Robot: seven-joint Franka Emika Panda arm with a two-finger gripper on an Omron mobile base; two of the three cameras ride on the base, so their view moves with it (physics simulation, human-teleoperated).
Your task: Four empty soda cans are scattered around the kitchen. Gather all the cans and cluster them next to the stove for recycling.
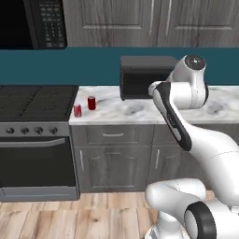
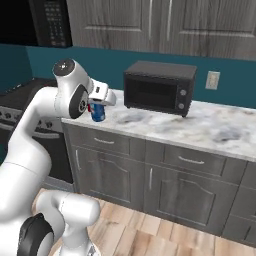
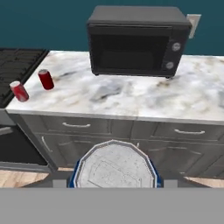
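While the claw (image 2: 98, 111) grips the blue can (image 2: 98, 113) upright, likely clear of the bench (image 2: 165, 125), two red cans (image 3: 45, 79) ahead-left already sit beside the stove (image 3: 17, 61).

Left and right base views: taken from behind the arm (image 1: 186, 121), facing the counter (image 1: 140, 112) and microwave (image 2: 160, 86). Hand view: looking along the gripper (image 2: 98, 111), nearer that same counter.
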